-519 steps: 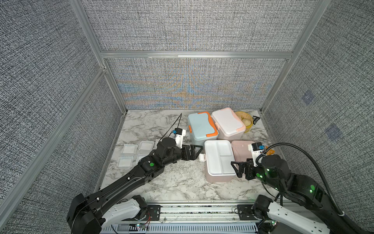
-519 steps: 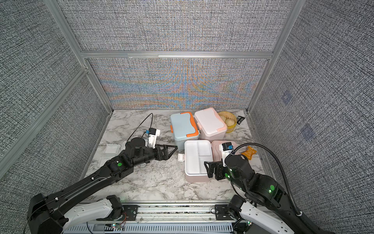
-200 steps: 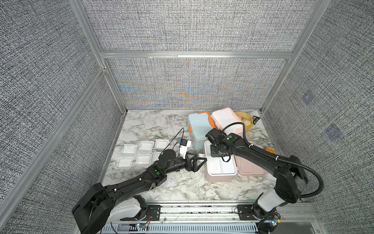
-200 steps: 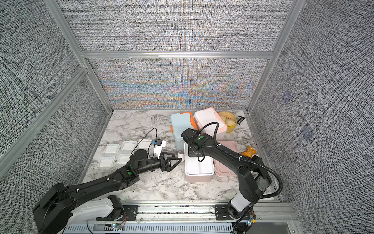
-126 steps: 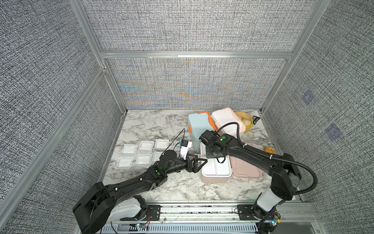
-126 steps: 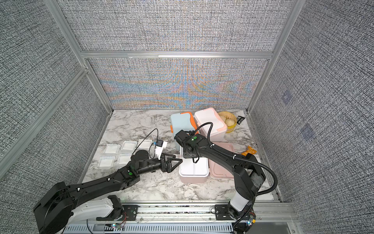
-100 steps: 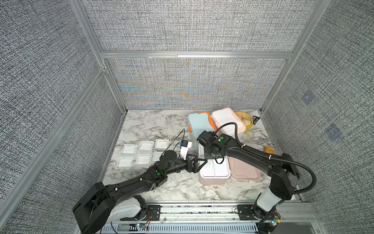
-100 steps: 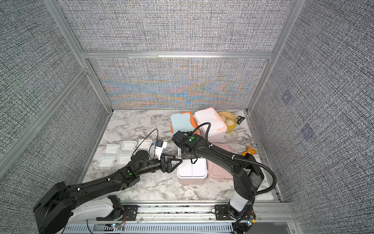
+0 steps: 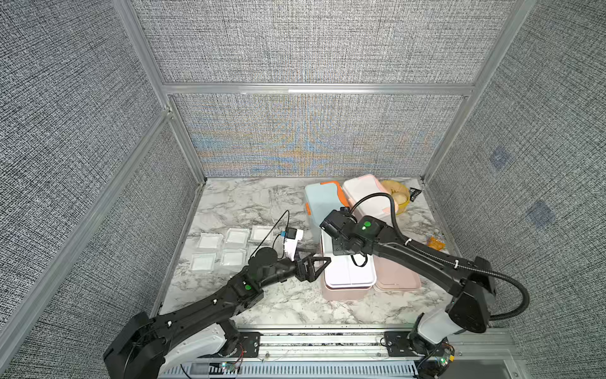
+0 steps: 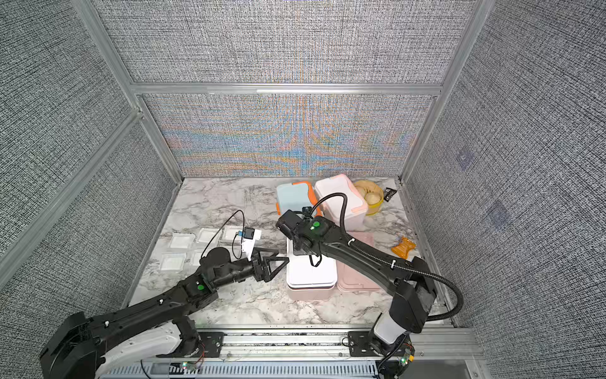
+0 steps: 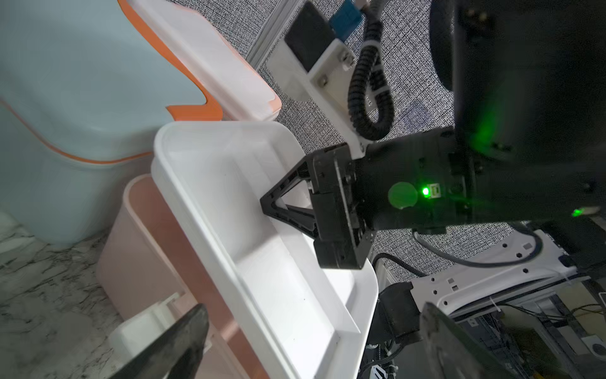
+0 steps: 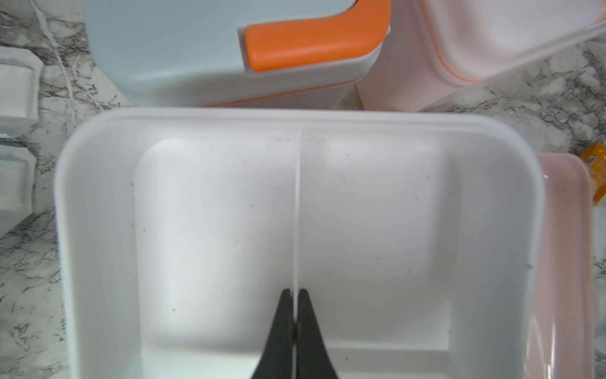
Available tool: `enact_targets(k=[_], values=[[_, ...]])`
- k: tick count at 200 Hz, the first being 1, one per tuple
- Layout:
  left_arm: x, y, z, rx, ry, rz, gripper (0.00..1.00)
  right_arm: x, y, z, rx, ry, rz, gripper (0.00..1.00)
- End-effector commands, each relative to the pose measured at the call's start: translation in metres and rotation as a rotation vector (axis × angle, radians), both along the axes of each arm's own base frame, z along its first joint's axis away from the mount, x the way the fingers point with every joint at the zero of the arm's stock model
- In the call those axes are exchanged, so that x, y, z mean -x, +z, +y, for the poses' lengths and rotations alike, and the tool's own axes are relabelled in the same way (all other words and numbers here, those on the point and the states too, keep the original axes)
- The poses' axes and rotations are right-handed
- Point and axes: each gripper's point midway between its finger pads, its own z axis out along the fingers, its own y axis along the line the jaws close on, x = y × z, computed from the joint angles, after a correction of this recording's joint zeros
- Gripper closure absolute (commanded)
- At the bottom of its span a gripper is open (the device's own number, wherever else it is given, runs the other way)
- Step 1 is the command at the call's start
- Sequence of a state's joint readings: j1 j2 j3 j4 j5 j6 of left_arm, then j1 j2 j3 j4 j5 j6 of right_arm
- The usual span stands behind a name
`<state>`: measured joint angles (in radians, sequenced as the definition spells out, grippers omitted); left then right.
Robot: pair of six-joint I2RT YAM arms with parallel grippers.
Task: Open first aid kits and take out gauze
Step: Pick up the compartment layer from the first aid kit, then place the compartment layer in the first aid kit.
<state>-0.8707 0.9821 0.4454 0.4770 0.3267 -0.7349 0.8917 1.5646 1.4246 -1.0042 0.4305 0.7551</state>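
The dusty pink first aid kit [image 9: 344, 293] stands open, its lid [image 9: 398, 279] lying back to the right. A white divided tray [image 9: 349, 274] is lifted partly out of its top, with nothing in either compartment. My right gripper [image 12: 295, 292] reaches down into the tray, shut on the thin centre divider [image 12: 297, 210]. My left gripper [image 9: 314, 267] hangs open beside the tray's left rim, holding nothing. Behind stand the blue kit [image 9: 323, 200] and the white kit [image 9: 367, 197], both closed. Several gauze pads [image 9: 237, 236] lie on the table at the left.
A yellow basket with buns [image 9: 398, 197] and a small black packet [image 9: 414, 193] sit in the back right corner. An orange wrapper [image 9: 435, 243] lies by the right wall. Grey panels wall in the marble table [image 9: 295, 305].
The right gripper, closed on the divider, has dragged the pink kit with its tray and lid leftward, up to the left gripper. The left arm has barely moved.
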Motion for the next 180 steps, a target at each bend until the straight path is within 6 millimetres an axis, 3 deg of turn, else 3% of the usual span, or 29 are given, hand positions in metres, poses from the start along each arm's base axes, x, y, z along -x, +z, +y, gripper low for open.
enact_targets(k=[1,19,40,79,119,143,147,180], values=[[0.000,0.007,0.007,-0.024,0.019,-0.058,0.00,0.000,0.019,-0.004,-0.014,0.039,-0.063,1.00],[0.003,0.019,0.013,-0.034,0.027,-0.103,0.00,0.005,0.038,0.006,-0.111,0.148,-0.127,1.00],[0.006,0.037,0.021,-0.037,0.039,-0.164,0.00,0.011,0.073,0.012,-0.243,0.261,-0.253,1.00],[0.012,0.071,0.036,-0.051,0.061,-0.264,0.00,0.036,0.141,-0.008,-0.372,0.398,-0.473,1.00],[0.025,0.102,0.048,-0.030,0.055,-0.366,0.00,0.066,0.186,-0.060,-0.428,0.386,-0.713,1.00],[0.029,0.111,0.060,-0.005,0.089,-0.433,0.00,0.087,0.207,-0.110,-0.477,0.289,-0.874,1.00],[0.029,0.113,0.063,0.001,0.101,-0.443,0.00,0.087,0.198,-0.113,-0.471,0.277,-0.876,1.00],[0.031,0.116,0.076,0.077,0.160,-0.499,0.00,0.107,0.190,-0.152,-0.547,0.183,-0.992,1.00]])
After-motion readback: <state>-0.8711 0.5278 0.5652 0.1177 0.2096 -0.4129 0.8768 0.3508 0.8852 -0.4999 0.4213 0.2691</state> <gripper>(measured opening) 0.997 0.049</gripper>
